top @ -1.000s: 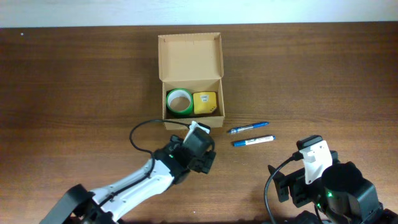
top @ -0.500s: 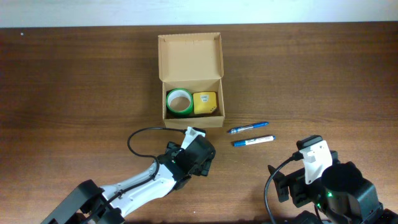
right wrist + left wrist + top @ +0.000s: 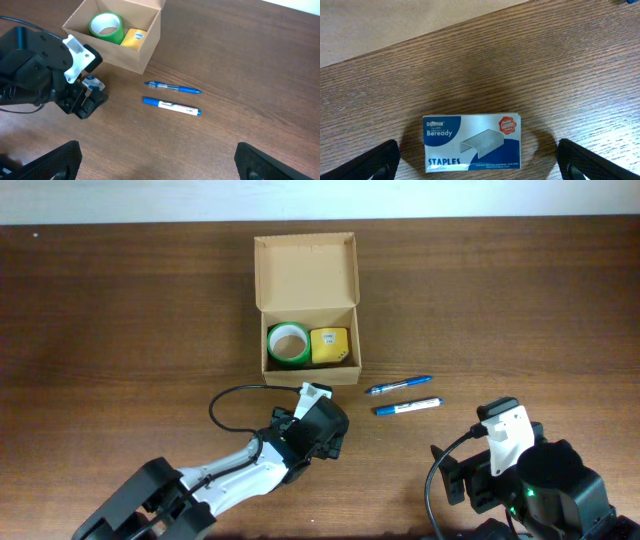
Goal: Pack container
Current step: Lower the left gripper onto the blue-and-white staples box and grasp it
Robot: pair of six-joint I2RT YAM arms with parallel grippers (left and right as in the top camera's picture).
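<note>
The open cardboard box (image 3: 305, 272) sits mid-table (image 3: 120, 330), far side, holding a green tape roll (image 3: 288, 343) and a small yellow box (image 3: 330, 345). The left gripper (image 3: 480, 161) gapes wide over a staples box (image 3: 471, 142); the right gripper (image 3: 160, 160) is wide and empty.

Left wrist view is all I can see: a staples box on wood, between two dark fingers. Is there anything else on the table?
Observer: Yes, an open cardboard container stands just beyond the staples.
Visitor: Anything in it?
Observer: A green tape roll and a yellow box, side by side.
Visitor: And outside it?
Observer: A blue pen and a blue marker lie on the table to its right, nearly parallel.
</note>
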